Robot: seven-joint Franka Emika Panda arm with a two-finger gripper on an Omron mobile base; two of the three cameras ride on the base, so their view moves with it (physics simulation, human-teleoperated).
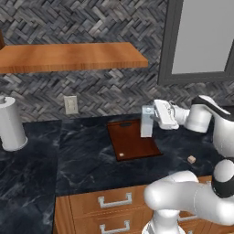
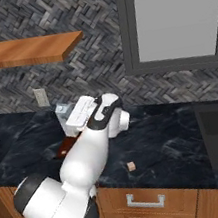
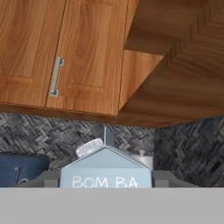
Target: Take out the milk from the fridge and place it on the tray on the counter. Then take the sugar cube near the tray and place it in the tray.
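The milk (image 1: 147, 120) stands upright at the far right corner of the tray (image 1: 130, 139), its gabled top and lettering filling the bottom of the hand view. The gripper (image 1: 155, 115) is clamped on the carton from the side away from the tray's centre. The tray lies flat on the counter (image 1: 82, 160). The sugar cube (image 1: 191, 159) sits on the counter to the right of the tray, apart from it. A white roll (image 1: 11, 123) stands well left of the tray, below a wall shelf (image 1: 68, 56).
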